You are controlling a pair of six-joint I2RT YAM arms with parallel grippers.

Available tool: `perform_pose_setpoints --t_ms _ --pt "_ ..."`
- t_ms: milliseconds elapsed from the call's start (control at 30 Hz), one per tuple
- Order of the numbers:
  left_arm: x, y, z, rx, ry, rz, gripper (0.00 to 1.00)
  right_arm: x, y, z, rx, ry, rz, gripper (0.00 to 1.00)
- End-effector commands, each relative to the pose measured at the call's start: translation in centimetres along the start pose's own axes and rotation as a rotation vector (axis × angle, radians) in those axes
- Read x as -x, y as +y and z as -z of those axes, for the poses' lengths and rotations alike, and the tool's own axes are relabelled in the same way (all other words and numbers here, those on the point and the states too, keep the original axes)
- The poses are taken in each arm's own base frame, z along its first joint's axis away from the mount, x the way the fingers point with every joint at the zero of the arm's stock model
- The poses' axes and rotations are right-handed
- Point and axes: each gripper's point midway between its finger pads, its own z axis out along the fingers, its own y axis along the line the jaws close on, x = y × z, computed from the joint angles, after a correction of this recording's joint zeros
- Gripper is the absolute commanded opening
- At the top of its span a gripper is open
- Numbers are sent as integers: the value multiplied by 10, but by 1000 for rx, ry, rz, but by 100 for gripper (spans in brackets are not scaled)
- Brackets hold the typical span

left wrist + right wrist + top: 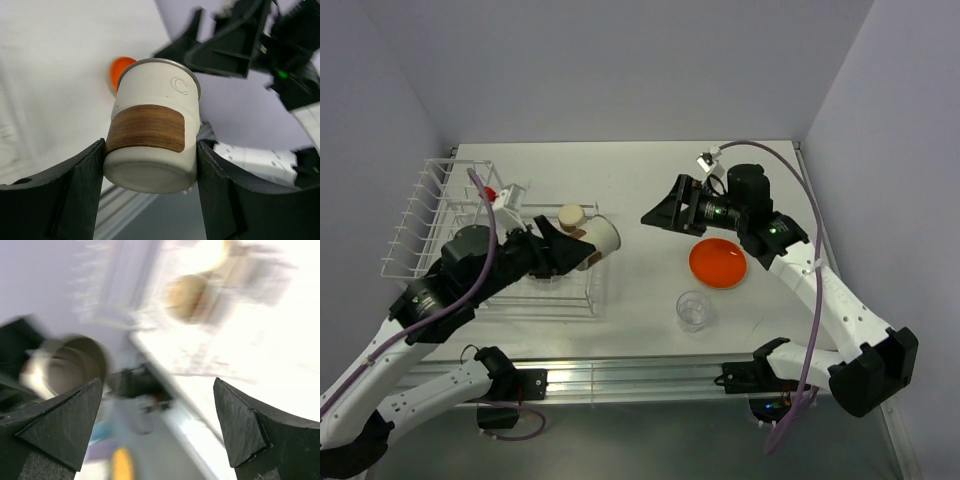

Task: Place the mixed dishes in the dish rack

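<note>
Cup (150, 100) is pinched sideways in the left tool (151, 165) above the dish rack (420, 225); right tool (658, 214) hangs wide open over the counter (640, 180).

Bright even light; R wrist view v. blurred, washed-out.

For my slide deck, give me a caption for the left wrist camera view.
Left gripper clamps a cream cylindrical cup with a wood-grain band; glossy orange round plate beyond.

Right wrist view smeared — perhaps a cup (70, 365) at left; left arm (470, 262) covers part of dish rack (420, 215)
</note>
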Motion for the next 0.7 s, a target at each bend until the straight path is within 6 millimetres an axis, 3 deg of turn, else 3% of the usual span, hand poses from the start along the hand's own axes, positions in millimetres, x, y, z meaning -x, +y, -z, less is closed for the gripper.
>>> perform_pose_setpoints --t_ms 0,133,267,400,667 --pt "15 61 32 378 -43 -69 0 -9 -72 38 -421 -16 127 100" --pt "20 90 41 567 -43 -109 0 -15 -96 55 -548 -36 144 100" --pt "15 107 39 670 10 -146 0 -20 -120 69 -666 -49 156 100" --pt "4 129 30 784 90 -184 0 -21 -123 78 -696 -62 173 100" --pt "-1 162 27 912 179 -214 0 -21 -130 94 -764 -81 194 100"
